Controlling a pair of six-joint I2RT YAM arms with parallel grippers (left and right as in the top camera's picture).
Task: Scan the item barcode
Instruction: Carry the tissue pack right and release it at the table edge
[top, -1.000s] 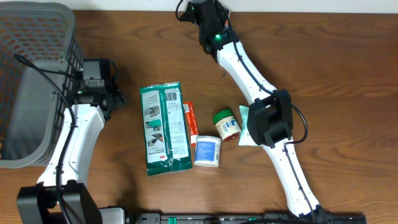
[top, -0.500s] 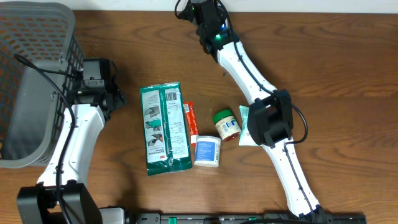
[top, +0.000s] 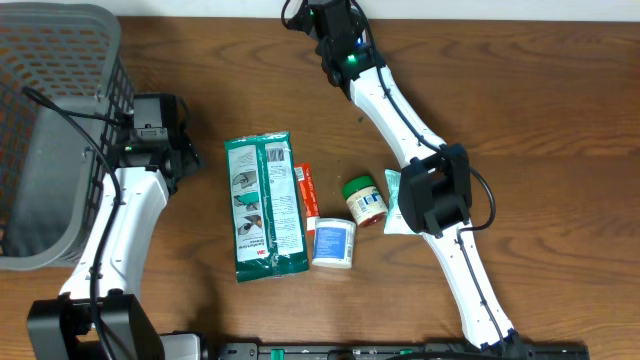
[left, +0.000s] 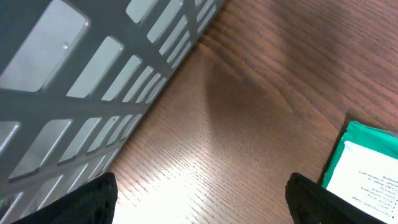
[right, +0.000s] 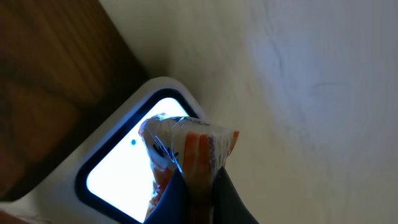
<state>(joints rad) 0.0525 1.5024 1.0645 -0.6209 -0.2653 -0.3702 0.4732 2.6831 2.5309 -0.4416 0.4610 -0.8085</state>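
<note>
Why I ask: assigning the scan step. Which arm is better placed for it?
Right. The right hand is shut on an orange-and-white packet at the lit scanner window; the left hand is open, empty, beside the basket.

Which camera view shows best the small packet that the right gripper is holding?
The right wrist view: the orange-and-white wrapped packet fills the middle, pinched by the right gripper. Overhead, the right arm hides it. The left wrist view does not show it.

Even overhead light; table glare in left wrist view; right wrist view soft.
</note>
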